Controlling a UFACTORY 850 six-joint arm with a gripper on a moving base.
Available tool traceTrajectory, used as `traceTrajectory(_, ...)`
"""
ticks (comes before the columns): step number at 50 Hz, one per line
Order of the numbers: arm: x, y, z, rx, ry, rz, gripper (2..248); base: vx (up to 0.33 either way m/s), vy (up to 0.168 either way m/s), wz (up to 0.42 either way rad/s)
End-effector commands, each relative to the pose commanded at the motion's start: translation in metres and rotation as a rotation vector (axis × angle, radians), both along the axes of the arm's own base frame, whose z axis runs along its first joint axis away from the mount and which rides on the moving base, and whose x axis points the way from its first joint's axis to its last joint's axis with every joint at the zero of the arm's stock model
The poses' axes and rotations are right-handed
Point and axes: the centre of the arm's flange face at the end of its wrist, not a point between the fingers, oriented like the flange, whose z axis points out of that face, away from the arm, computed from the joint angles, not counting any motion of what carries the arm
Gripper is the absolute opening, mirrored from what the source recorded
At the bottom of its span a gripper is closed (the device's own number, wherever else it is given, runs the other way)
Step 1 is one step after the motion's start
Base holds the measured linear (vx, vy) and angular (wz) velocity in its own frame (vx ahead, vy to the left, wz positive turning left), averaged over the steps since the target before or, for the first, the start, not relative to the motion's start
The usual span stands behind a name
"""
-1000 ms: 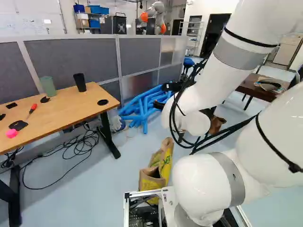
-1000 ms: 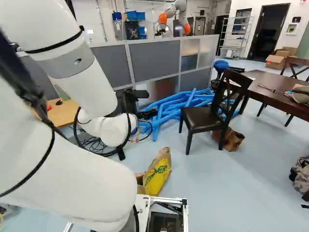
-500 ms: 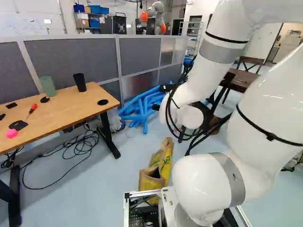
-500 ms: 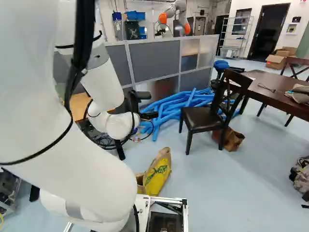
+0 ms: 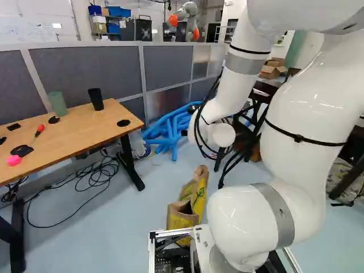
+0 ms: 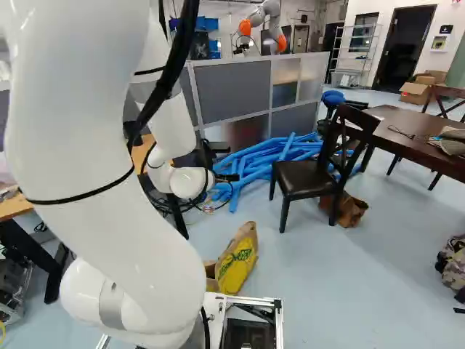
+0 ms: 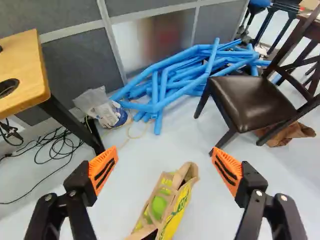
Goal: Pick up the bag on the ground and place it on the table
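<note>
My gripper [image 6: 227, 161] hangs ahead of the base, above the floor and beyond the bag, in the right base view. In the wrist view the gripper [image 7: 164, 152] stands wide open, nothing between its orange pads. A brown paper bag with yellow sides [image 7: 181, 202] is on the floor, its top gaping, something round and green inside; part of it runs out of the wrist view. The bag [image 5: 197, 196] stands close ahead of the base in the left base view. A light wooden table [image 5: 74, 133] is at the left; a dark table [image 6: 407, 142] is at the right.
Blue foam tubes [image 6: 254, 163] lie by the grey partition [image 6: 236, 91]. A dark chair [image 6: 301, 178] stands before the dark table, with another brown bag [image 6: 349, 209] under it. Cables [image 5: 94, 176] trail beneath the wooden table. Another robot [image 6: 265, 22] is behind the partition.
The arm's upper part has swung over and its wrist has shifted forward, farther from the base, the open gripper going with it. Base and bag have stayed put.
</note>
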Motion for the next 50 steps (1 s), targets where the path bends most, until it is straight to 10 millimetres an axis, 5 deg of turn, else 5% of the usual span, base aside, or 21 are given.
traceTrajectory(50,0.048,0.019,-0.065,0.005,0.207,-0.012,247,0.000,0.000,0.000)
